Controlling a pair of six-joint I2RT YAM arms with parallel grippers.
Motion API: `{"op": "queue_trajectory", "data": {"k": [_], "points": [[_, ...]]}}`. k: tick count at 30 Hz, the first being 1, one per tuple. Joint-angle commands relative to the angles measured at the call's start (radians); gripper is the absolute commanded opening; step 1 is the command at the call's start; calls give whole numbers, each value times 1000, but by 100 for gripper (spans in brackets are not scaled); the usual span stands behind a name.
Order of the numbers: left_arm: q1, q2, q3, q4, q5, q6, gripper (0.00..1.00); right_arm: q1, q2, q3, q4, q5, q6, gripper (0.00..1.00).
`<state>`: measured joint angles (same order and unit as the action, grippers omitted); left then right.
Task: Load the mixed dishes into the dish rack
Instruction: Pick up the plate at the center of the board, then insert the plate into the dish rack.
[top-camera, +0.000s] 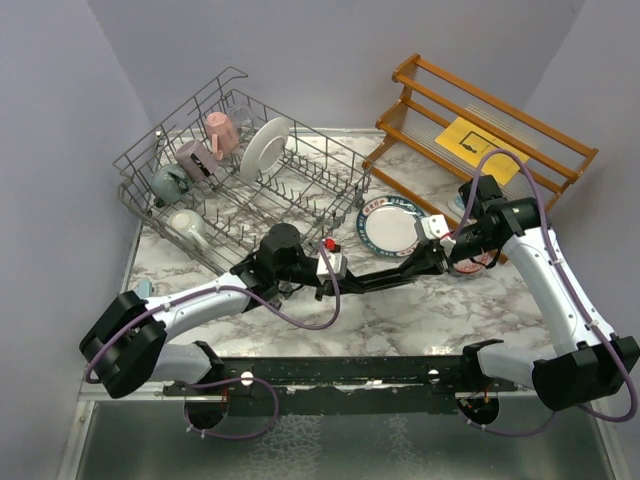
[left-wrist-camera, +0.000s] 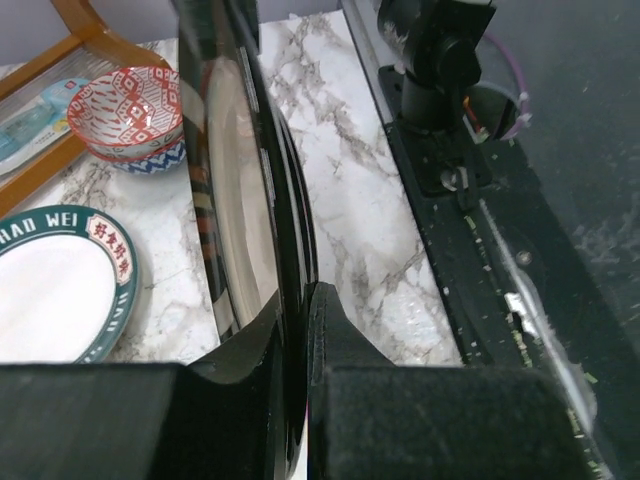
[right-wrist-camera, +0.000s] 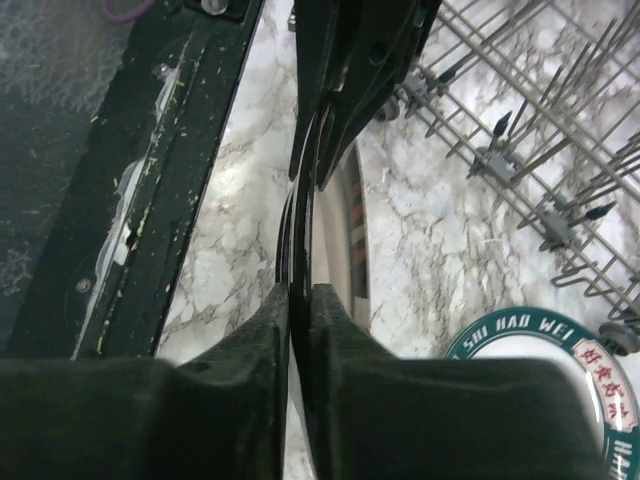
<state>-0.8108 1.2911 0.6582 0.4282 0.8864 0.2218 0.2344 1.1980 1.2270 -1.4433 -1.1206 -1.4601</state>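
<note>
Only edge-on, black-rimmed plate, face obscured

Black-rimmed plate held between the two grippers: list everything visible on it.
The black-rimmed plate looks like glossy ceramic: black rim, cream face, red markings near the rim. It stands on edge, nearly edge-on to both wrist cameras. The left gripper is shut on one side of the rim, the right gripper on the opposite side, holding it over the marble table near the grey wire dish rack. Nothing else visibly touches it.
</note>
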Motion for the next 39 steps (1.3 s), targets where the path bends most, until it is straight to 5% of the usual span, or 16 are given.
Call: {"op": "queue_trajectory", "data": {"k": [1, 7, 12, 39], "points": [[4, -88, -37, 236, -9, -170, 0, 11, -20, 59, 76, -158, 52, 20], [1, -188, -136, 352, -56, -286, 0, 11, -22, 72, 92, -216, 89, 63], [-5, -282, -207, 408, -99, -348, 0, 7, -18, 106, 127, -247, 179, 84], [-5, -492, -170, 358, -200, -548, 0, -356, -97, -136, 763, -321, 879, 87]]}}
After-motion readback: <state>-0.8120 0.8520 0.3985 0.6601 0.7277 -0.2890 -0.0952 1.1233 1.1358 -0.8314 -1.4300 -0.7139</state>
